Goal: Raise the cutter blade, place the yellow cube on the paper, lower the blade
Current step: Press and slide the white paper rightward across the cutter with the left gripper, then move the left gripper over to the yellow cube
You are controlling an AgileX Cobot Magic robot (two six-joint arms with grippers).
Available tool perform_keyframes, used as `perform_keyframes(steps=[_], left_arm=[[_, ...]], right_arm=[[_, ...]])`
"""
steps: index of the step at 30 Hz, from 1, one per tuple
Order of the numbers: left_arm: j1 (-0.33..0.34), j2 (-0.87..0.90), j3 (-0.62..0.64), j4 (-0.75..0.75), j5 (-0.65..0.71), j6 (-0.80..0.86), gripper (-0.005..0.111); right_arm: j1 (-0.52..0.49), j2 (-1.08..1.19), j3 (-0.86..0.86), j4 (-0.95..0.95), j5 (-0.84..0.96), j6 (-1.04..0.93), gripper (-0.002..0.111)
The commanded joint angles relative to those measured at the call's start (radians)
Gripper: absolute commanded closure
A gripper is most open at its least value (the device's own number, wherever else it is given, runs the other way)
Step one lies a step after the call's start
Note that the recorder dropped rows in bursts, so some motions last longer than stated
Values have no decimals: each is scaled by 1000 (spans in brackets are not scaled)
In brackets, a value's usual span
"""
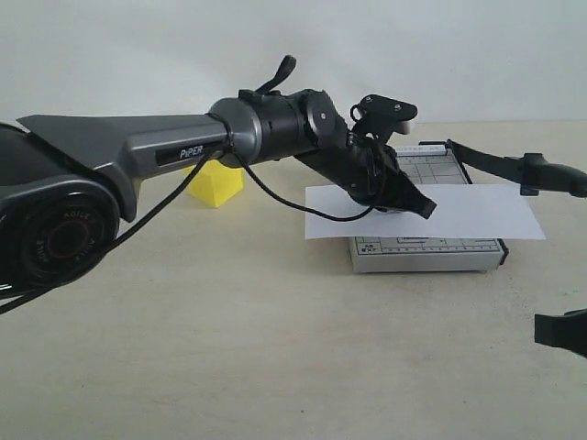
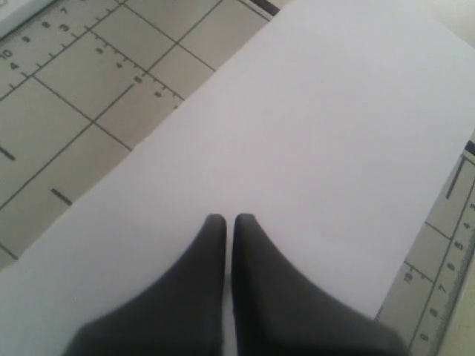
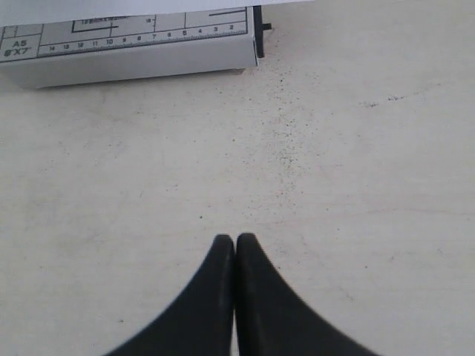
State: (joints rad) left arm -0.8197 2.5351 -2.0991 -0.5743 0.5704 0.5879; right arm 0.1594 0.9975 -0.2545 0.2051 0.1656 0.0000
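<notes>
The white paper [image 1: 477,213] lies across the grey gridded cutter base [image 1: 426,253]. The cutter blade [image 1: 514,168] is lifted off the base, slanting out to the right with its thick handle end past the base. My left gripper [image 1: 424,205] hovers low over the paper, shut with nothing in it; its wrist view shows the fingertips [image 2: 214,222] together above the paper [image 2: 312,141] and the base grid [image 2: 74,96]. The yellow cube [image 1: 216,183] sits on the table at the back left, partly behind my left arm. My right gripper [image 3: 235,239] is shut and empty over bare table.
The front edge of the cutter base [image 3: 133,52] lies ahead of the right gripper, with the paper's edge [image 3: 111,6] above it. The right gripper [image 1: 561,332] shows only partly at the exterior view's lower right edge. The beige tabletop [image 1: 275,330] stretches in front.
</notes>
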Motion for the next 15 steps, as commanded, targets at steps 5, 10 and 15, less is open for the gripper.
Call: perform_keyframes(steps=[5, 10, 15], left_arm=[[-5, -15, -1, 6, 10, -7, 102], [-5, -161, 7, 20, -50, -184, 102], [-6, -348, 268, 20, -390, -290, 102]], right_arm=[[1, 2, 2, 1, -8, 0, 108], [1, 2, 2, 1, -8, 0, 108], [1, 2, 2, 1, 0, 0, 108]])
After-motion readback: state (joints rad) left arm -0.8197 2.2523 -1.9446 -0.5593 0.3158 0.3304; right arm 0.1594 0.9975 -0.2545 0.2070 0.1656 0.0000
